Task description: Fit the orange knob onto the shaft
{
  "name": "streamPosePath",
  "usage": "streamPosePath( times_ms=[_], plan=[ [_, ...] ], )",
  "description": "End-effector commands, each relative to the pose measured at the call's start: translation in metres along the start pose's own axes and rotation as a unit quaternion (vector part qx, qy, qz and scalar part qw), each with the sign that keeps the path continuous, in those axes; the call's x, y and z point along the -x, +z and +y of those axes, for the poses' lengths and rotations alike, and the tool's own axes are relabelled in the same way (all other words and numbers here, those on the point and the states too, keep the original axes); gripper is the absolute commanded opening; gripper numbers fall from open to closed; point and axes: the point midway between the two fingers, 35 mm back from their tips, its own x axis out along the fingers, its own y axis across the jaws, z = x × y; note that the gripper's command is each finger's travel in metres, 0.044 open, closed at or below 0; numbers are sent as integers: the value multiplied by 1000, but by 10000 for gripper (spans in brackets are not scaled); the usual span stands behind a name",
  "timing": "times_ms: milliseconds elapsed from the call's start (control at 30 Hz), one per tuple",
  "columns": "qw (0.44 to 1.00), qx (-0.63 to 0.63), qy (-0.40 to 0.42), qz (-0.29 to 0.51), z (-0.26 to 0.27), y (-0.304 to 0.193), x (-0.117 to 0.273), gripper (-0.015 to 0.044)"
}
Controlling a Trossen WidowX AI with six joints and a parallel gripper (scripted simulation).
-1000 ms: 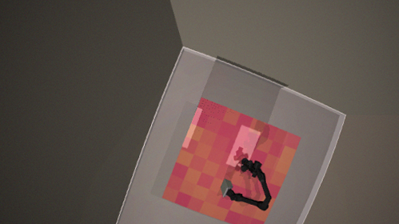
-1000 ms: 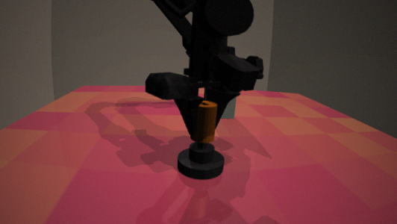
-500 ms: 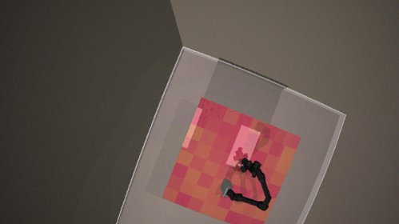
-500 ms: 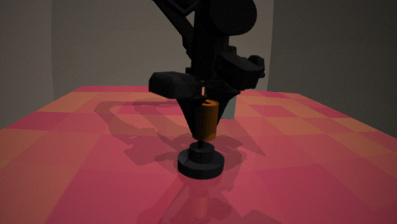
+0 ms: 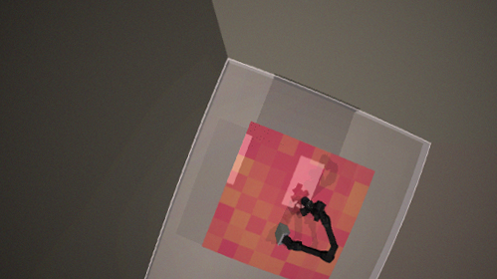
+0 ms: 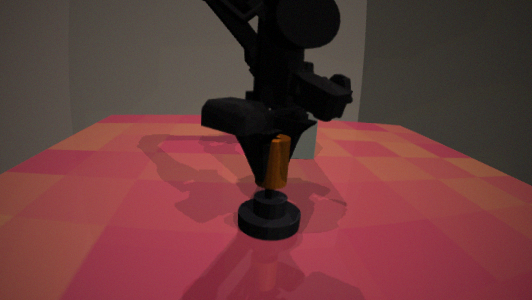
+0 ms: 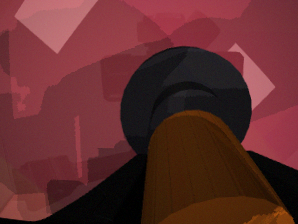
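One orange cylindrical knob [image 6: 278, 162] [image 7: 200, 165] is grasped, slightly tilted, in the part-open black two-fingered claw [image 6: 270, 160], at twelve o'clock above one dark round pedestal [image 6: 269, 222] [image 7: 185, 70].

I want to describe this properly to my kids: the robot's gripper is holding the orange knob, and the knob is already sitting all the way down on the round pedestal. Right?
Not quite: the exterior view shows the orange knob raised above the round pedestal. The gripper is indeed holding it.
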Motion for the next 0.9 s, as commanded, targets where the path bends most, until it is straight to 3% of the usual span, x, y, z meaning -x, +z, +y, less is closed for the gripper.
streamPosePath(
  times_ms=[0,867],
  plan=[
    [1000,1,-3,-4,-2,1,3,0],
    [1000,1,-3,-4,-1,2,2,0]
  ],
)
